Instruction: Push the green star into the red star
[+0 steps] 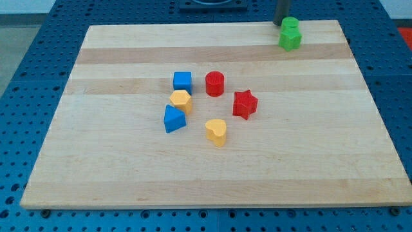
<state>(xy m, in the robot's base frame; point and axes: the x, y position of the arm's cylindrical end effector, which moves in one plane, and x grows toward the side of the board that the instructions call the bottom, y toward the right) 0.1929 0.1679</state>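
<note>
The green star (290, 40) lies near the top right corner of the wooden board (129, 174). A second green block (291, 24), whose shape I cannot make out, touches it on the side toward the view's top. My tip (281, 24) is at the board's top edge, just left of that second green block and above-left of the green star. The red star (244, 104) lies near the board's middle, well below and to the left of the green star.
A red cylinder (215, 84), blue cube (182, 80), yellow hexagon (181, 100), blue wedge-like block (174, 119) and yellow heart (216, 132) are clustered left of the red star. A blue pegboard (38, 77) surrounds the board.
</note>
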